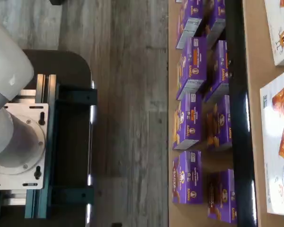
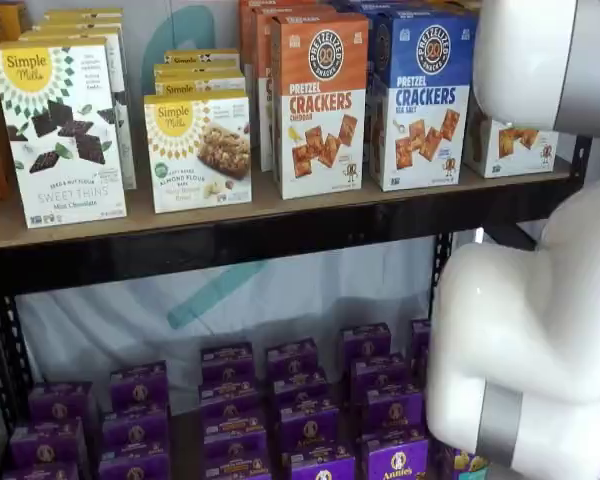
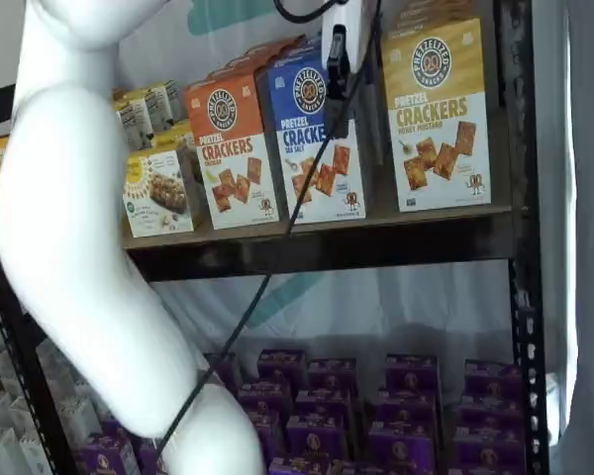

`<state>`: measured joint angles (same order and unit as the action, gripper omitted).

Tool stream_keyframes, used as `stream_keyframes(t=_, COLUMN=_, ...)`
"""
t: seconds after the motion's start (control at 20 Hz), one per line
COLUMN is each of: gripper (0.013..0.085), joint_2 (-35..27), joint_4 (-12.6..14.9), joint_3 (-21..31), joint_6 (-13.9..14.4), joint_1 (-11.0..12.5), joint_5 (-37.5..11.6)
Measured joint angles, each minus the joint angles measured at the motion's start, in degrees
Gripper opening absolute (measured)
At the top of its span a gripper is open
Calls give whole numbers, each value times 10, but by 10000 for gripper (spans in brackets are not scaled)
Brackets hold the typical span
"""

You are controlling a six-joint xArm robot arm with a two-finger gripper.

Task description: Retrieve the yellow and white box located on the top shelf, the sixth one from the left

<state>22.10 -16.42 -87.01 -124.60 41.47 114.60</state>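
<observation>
The gripper (image 3: 337, 61) hangs before the top shelf (image 3: 327, 237), its jaws spread and empty. The yellow and white box (image 3: 438, 114) of honey mustard pretzel crackers stands upright just right of the jaws; the blue-topped cracker carton (image 3: 312, 148) stands behind them.

Pretzel-cracker cartons on the top shelf (image 3: 376, 233): three front facings, one orange-topped carton (image 3: 231, 148), one blue-topped carton (image 3: 310, 139), one yellow and white box (image 3: 438, 117); more cartons stand behind each, number not clear. Simple Mills boxes, in a shelf view: one large mint-chocolate box (image 2: 65, 130) and one smaller bar box (image 2: 198, 150) in front, each with at least two more stacked behind. Small purple boxes (image 2: 300, 395) on the lower level: about twenty visible in that shelf view, partly cut off by the frame and the white arm (image 2: 525, 330), so no firm count. One arm. Wrist view shows roughly eight purple boxes.
</observation>
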Motion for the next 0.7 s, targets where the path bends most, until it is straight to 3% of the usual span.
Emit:
stream_keyframes(t=0.05, gripper=850, joint_2=2, joint_4=8, joint_3=3, joint_6=1, joint_1=-4, joint_5=-4)
stream_keyframes(t=0.1, gripper=850, joint_2=18, joint_4=39, joint_3=19, joint_6=4, joint_1=-24, joint_5=-19)
stream_keyframes(t=0.15, gripper=850, joint_2=27, joint_4=50, joint_3=31, joint_6=6, joint_1=-32, joint_5=-27)
stream_keyframes(t=0.35, gripper=850, joint_2=56, joint_4=47, joint_3=68, joint_6=9, joint_1=-34, joint_5=-50)
stream_keyframes(t=0.45, gripper=850, joint_2=72, joint_4=16, joint_3=86, joint_6=4, joint_1=-17, joint_5=-70)
stream_keyframes(t=0.7, gripper=850, joint_2=92, joint_4=-96, joint_3=107, joint_6=-11, joint_1=42, joint_5=-111)
